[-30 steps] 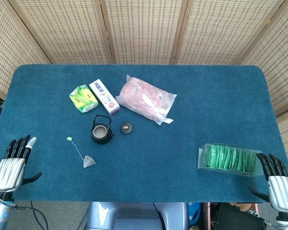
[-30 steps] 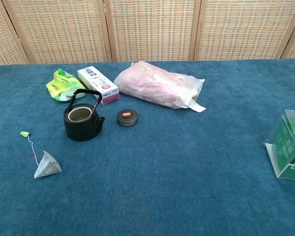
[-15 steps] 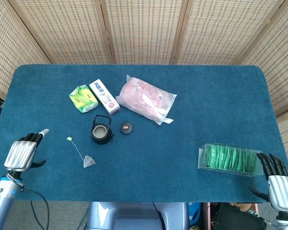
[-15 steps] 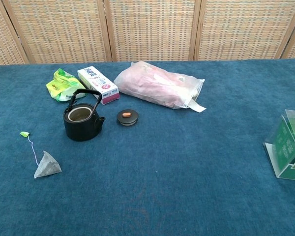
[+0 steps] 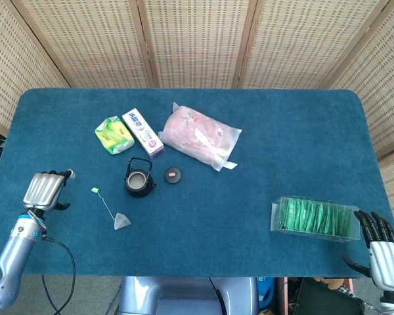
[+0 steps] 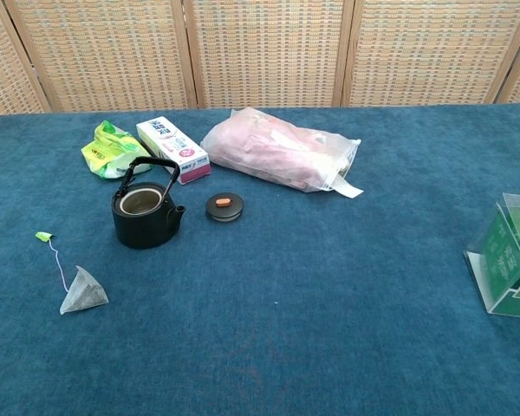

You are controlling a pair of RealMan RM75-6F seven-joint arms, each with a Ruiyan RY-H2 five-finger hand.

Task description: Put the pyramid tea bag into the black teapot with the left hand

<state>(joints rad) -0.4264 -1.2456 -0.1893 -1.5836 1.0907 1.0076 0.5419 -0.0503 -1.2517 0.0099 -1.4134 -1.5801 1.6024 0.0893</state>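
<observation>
Head view shows the left hand (image 5: 44,189) above the near-left part of the blue table (image 5: 282,144), its fingers (image 5: 53,175) bent forward and close together, holding nothing — whether they are fully closed I cannot tell from this angle. In the chest view only a small pale tip shows at the left edge. The right hand (image 5: 383,248) is at the near-right corner, past the table edge, with dark fingers (image 5: 374,224) straight and slightly apart, empty.

To the right of the left hand lies the pyramid tea bag (image 5: 122,222) on the cloth, well apart from the hand. It is a small grey, half-transparent pyramid with dark leaves inside; a thin string (image 6: 59,268) runs from its top to a little green tag (image 6: 43,236) lying flat nearer the hand.

Behind the tea bag stands the black teapot (image 6: 146,213), upright, handle raised, its mouth open and the inside pale and seemingly empty. Its round lid (image 6: 225,206), dark with an orange knob, lies just beside it on the right.

Farther back are a green-yellow packet (image 6: 111,152), a white and pink box (image 6: 173,149) and a clear bag (image 6: 282,156) with pink contents. Near the right hand stands a clear container (image 5: 312,218) filled with a row of green sachets.
</observation>
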